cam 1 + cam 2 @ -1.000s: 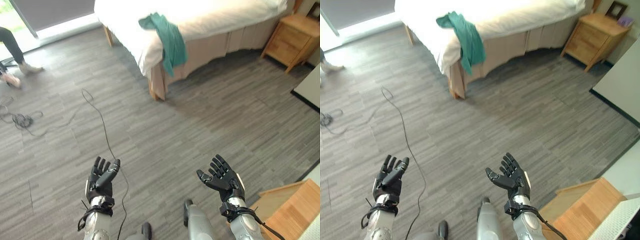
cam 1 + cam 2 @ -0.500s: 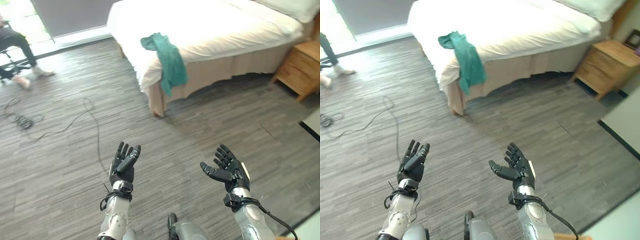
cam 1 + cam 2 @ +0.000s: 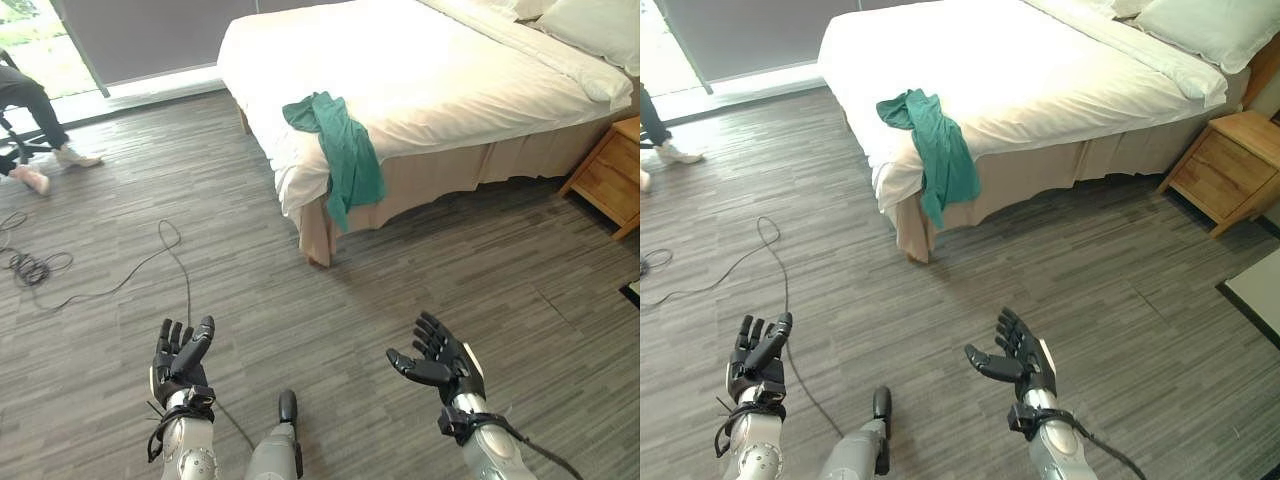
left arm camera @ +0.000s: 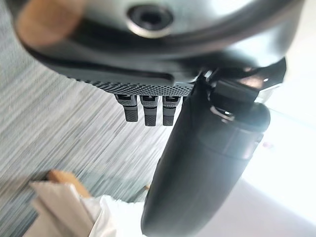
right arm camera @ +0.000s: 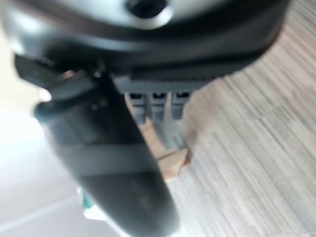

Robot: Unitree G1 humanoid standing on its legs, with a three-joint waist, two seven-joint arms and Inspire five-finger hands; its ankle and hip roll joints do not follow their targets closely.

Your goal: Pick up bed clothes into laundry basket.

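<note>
A teal green garment (image 3: 340, 140) lies on the near corner of the white bed (image 3: 430, 70) and hangs down over its side; the same garment (image 3: 936, 150) is far ahead of both hands. My left hand (image 3: 178, 358) is held low over the floor at the lower left, fingers straight and empty. My right hand (image 3: 438, 362) is raised at the lower right, palm facing inward, fingers spread and empty. The left hand's fingers (image 4: 144, 109) and the right hand's fingers (image 5: 157, 106) are straight in the wrist views.
A wooden nightstand (image 3: 1225, 170) stands to the right of the bed. A person's legs (image 3: 35, 120) and a chair are at the far left by the window. A pillow (image 3: 1200, 30) rests at the bed's head. Grey plank floor (image 3: 300, 300) lies between me and the bed.
The camera has moved, so the bed now sits further right and more of it shows. Both hands stay open and have sunk slightly in the picture.
</note>
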